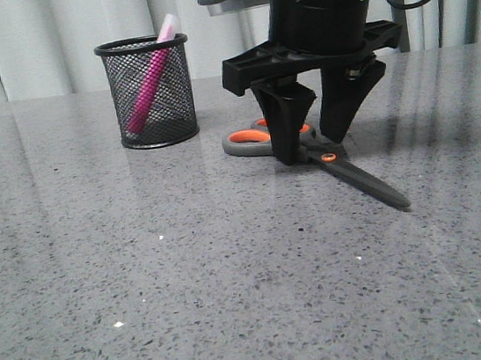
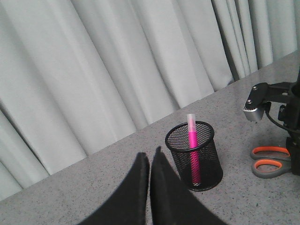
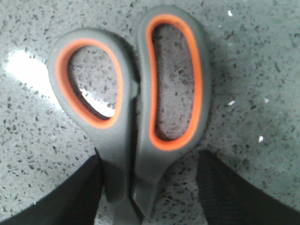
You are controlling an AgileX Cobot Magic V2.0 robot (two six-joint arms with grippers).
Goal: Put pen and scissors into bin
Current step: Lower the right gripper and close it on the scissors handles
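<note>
The scissors (image 1: 307, 147) lay flat on the grey table (image 1: 149, 290), right of the bin (image 1: 147, 92), handles toward the far side and closed blades pointing near and right. The right gripper (image 1: 316, 143) stood over them with its fingers apart, one on each side of the neck just below the handle loops; whether the pads touched the metal could not be told. The pen (image 1: 150, 87) already leaned inside the bin, cap above the rim. The left gripper (image 2: 149, 180) was held back from the bin, high over the table, fingers together, holding nothing.

From here, a pinch on the flat, narrow neck seemed likely to slip or let the long blades swing down, and the pen might block the scissors on entry or the light cup might tip.

One pen, one pair of scissors, one bin, two grippers.
</note>
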